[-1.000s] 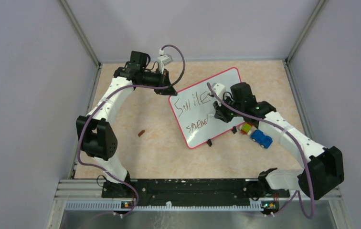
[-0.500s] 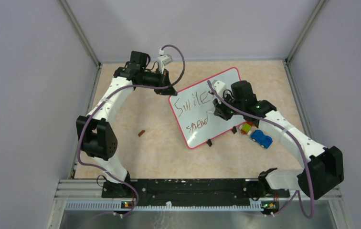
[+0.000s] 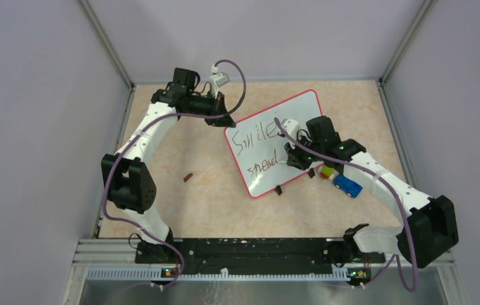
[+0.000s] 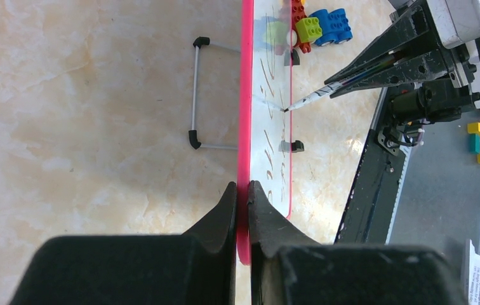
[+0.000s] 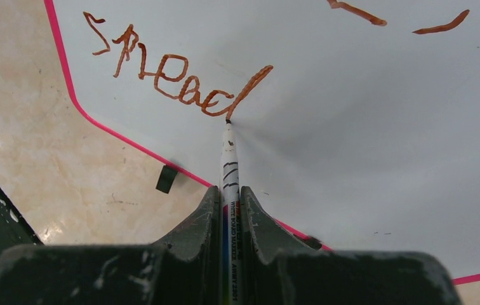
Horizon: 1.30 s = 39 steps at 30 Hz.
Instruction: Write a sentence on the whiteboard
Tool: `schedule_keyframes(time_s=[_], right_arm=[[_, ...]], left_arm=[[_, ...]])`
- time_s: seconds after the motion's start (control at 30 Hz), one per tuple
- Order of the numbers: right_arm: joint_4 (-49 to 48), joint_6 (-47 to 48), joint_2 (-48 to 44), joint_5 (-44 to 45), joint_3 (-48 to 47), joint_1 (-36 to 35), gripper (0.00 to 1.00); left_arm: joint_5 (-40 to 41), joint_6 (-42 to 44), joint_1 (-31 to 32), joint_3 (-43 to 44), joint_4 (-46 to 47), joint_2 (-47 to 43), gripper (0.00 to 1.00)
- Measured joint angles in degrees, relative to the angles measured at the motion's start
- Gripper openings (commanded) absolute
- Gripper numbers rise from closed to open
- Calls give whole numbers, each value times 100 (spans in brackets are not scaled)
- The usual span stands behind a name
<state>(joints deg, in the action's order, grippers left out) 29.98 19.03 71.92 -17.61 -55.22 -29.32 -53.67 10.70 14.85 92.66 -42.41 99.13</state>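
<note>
Right wrist: whiteboard (image 5: pixel 364 108) at marker (image 5: pixel 229 162) tip, beyond right end effector (image 5: pixel 230 192)

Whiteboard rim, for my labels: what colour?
Bright pink whiteboard rim, clearest in the left wrist view.

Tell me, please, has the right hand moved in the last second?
Yes. The right hand, with its marker, has shifted slightly toward the arm bases, down the whiteboard to the end of "spread".

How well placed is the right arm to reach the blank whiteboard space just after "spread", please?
Probably yes: the right gripper holds the marker with its tip at the sentence's last letter, and the whiteboard beyond it lies bare.
</note>
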Motion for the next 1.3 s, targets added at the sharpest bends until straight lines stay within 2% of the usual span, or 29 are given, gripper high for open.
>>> schedule_keyframes(time_s=[0.57,0.9,1.3], right_arm=[[350,149,-105,122,-28,11,0],[420,240,-243,55,-190,579,0],[264,240,-81,-76,-295,584,0]], left_arm=[[-31,-2,0,0,-2,0,0],[-42,-2,0,0,-2,0,0],[-42,-2,0,0,-2,0,0]])
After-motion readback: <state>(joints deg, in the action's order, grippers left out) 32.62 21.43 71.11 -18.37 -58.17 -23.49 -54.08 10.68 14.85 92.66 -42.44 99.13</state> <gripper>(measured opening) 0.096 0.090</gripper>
